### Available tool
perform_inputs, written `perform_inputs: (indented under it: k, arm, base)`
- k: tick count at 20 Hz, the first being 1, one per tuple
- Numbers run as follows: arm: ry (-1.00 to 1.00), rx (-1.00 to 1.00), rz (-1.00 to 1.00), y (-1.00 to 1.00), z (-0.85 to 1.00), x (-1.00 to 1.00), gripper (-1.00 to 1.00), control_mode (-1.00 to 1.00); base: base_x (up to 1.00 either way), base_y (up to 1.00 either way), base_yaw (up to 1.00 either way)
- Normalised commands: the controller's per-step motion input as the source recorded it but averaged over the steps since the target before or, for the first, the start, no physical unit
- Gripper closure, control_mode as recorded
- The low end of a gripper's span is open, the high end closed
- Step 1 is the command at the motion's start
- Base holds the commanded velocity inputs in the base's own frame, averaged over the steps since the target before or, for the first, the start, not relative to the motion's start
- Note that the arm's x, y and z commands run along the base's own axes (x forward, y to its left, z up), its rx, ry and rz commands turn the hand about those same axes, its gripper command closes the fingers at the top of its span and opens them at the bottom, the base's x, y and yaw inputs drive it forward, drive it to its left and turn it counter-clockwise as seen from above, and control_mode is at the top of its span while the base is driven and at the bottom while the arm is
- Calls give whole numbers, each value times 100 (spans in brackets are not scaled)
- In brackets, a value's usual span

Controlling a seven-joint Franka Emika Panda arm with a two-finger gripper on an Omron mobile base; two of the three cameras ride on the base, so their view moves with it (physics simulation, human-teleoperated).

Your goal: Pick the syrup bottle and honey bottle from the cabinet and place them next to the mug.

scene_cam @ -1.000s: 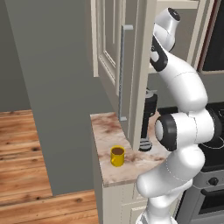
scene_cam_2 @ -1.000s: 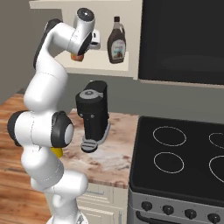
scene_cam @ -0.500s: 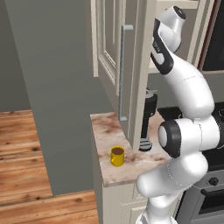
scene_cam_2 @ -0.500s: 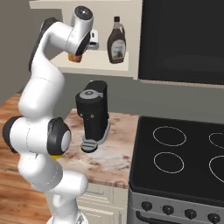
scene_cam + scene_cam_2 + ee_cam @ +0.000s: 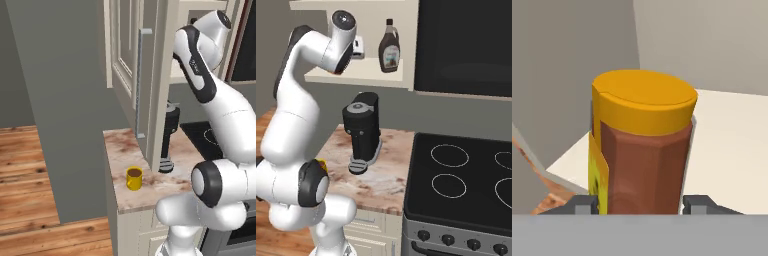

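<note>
Pale cabinet shelf (image 5: 732, 140) under amber, yellow-capped honey bottle (image 5: 643, 150).

We see the honey bottle (image 5: 644, 165) as smooth, faintly glossy amber plastic under a matt yellow cap (image 5: 644, 102), with a yellow paper-like label (image 5: 598, 182), on the cabinet's (image 5: 125, 60) pale matt painted shelf (image 5: 732, 150). The syrup bottle (image 5: 389, 47) looks glossy dark brown. The bench (image 5: 125, 155) has a mottled, polished stone look; the mug (image 5: 134, 178) is smooth yellow, the floor (image 5: 25, 175) planked wood, and the cooktop (image 5: 466, 180) shiny black.
</note>
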Motion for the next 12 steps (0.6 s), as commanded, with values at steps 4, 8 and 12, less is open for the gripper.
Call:
perform_inputs:
  k: [4, 8, 12]
  arm:
    - [-24, 4, 0, -26, -8, -100, 100, -100]
    - [-23, 0, 8, -11, -44, -96, 100, -100]
    - [-13, 0, 18, 0, -70, -78, 100, -100]
  base:
    - [0, 0, 0]
    - [0, 0, 0]
    - [0, 0, 0]
